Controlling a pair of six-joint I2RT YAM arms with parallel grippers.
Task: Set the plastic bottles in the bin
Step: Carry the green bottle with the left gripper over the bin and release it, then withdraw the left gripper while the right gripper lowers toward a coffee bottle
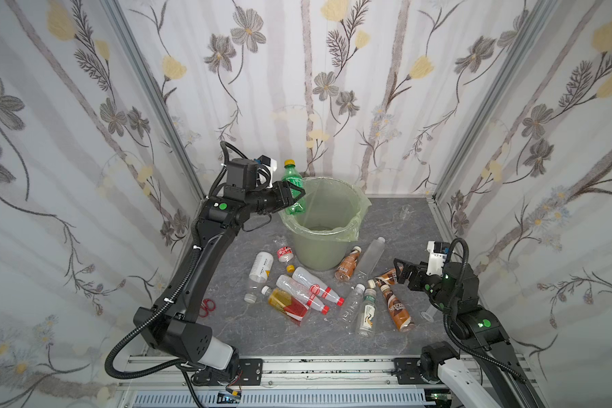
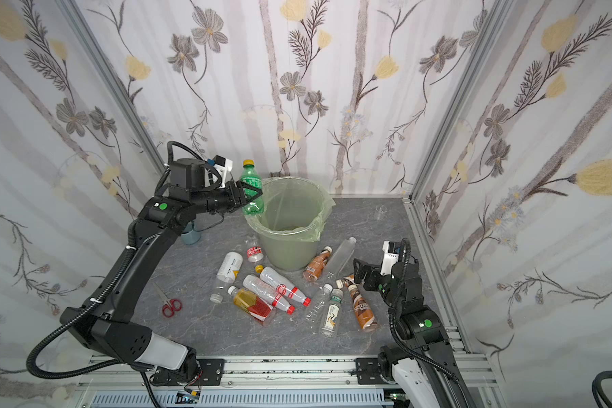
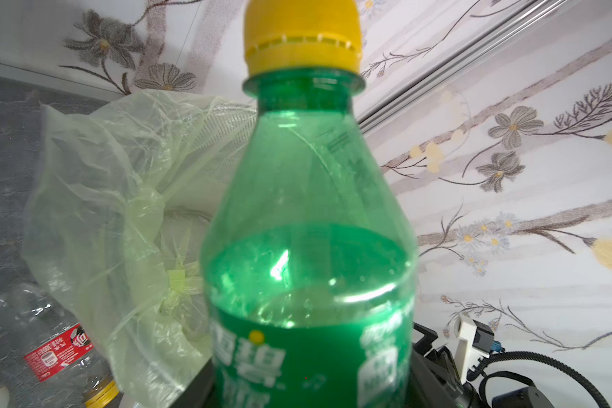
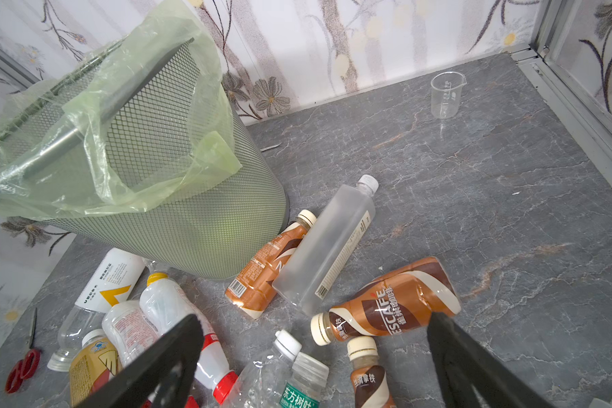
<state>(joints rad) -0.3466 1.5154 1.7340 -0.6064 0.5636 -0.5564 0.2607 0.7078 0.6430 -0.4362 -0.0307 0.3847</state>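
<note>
**Flowery wallpaper (image 1: 333, 88) booth, green bottle (image 1: 290, 175) up at the bin (image 1: 324, 247) rim**

The walls all round had that grey-and-yellow flower paper, and the surface (image 1: 403, 233) was dark grey marble-looking stuff. The bin stood toward the back middle. It was pale green, with a thin green bag folded over its rim.

The left gripper (image 1: 295, 191) was clamped on the green bottle, the one with the yellow cap. It held the bottle upright in the air, right at the bin's left rim. In the left wrist view the bottle filled most of the frame, with the crinkled bag just behind it.

The right gripper (image 1: 400, 273) had its jaws spread wide with nothing in them. It was low over a brown coffee bottle (image 4: 389, 311) lying on its side. I couldn't tell if it was touching the bottle.

The rest of the plastic bottles (image 1: 311, 286) were all lying on the surface in front of the bin:
- An orange-brown one (image 1: 348, 265) and a frosted one (image 1: 371, 258) lay side by side against the bin's right foot.
- Two clear ones with red caps sat in the middle, beside a yellow-and-red one (image 1: 287, 305).
- A white-labelled one (image 1: 261, 268) was off to the left.
- A second coffee bottle (image 1: 396, 309) lay nearer the front.

Other bits:
- Red scissors (image 1: 207, 307) lay near the left arm.
- A small clear beaker (image 1: 406, 211) stood alone at the back right.
- A blue-grey cup (image 2: 190, 235) peeked out under the left arm in a top view.
</note>
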